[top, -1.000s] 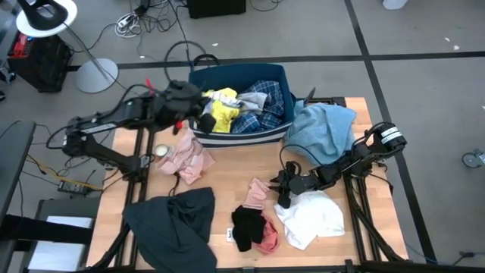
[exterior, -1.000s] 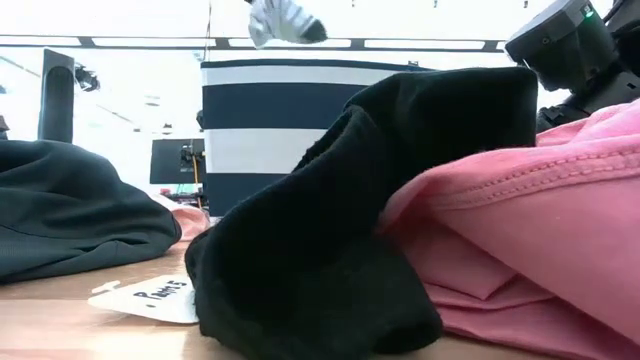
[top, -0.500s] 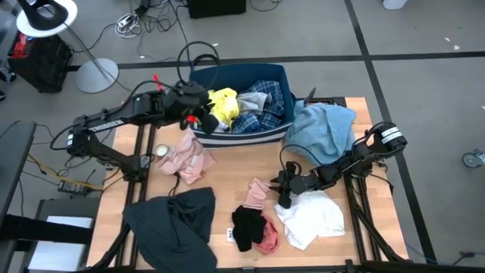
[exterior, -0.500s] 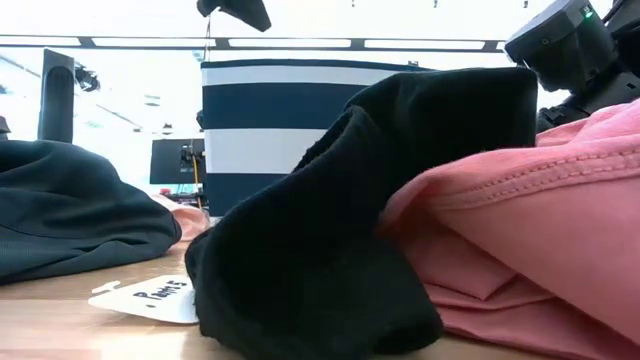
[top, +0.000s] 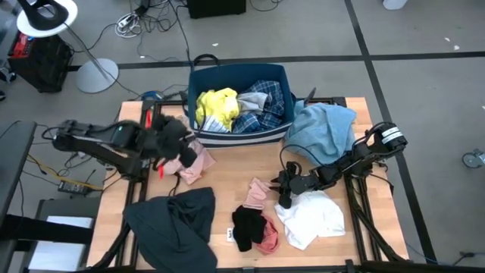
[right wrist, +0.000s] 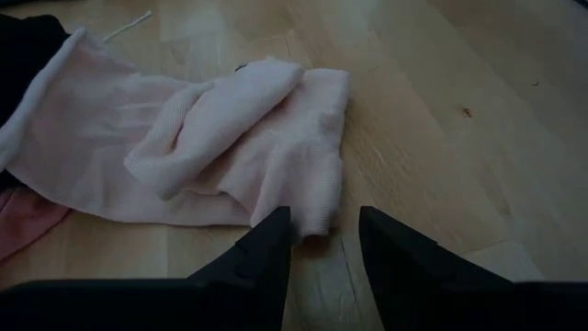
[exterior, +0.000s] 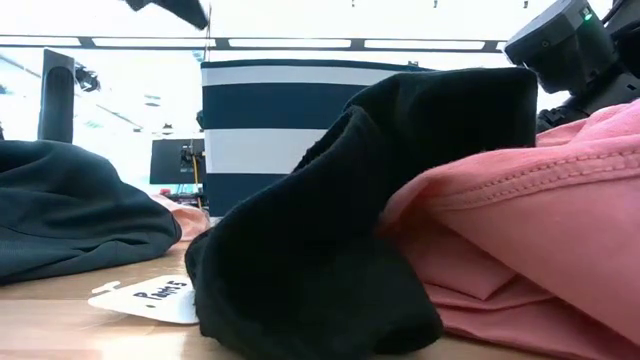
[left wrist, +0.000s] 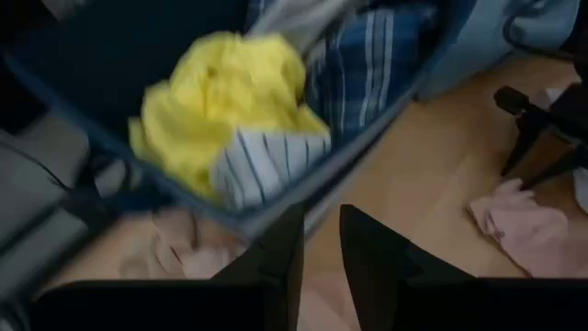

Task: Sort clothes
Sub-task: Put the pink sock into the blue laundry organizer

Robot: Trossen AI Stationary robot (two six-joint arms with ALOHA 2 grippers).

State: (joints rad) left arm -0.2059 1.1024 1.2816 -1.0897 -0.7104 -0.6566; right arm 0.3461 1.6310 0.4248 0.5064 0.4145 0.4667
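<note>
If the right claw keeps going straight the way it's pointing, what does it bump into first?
Probably the pale pink cloth. The right claw sits low over the table with its fingers open, and the cloth's folded edge lies right ahead between them. How big the gap is, I can't tell.

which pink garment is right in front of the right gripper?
The small pale pink piece at table centre, just off the right gripper. The pink heap lies near the left arm; the salmon one lies beside the black garment.

Two grippers (top: 163, 144) (top: 282, 182), one bin (top: 198, 82) (striped), about ten garments (top: 317, 214)
</note>
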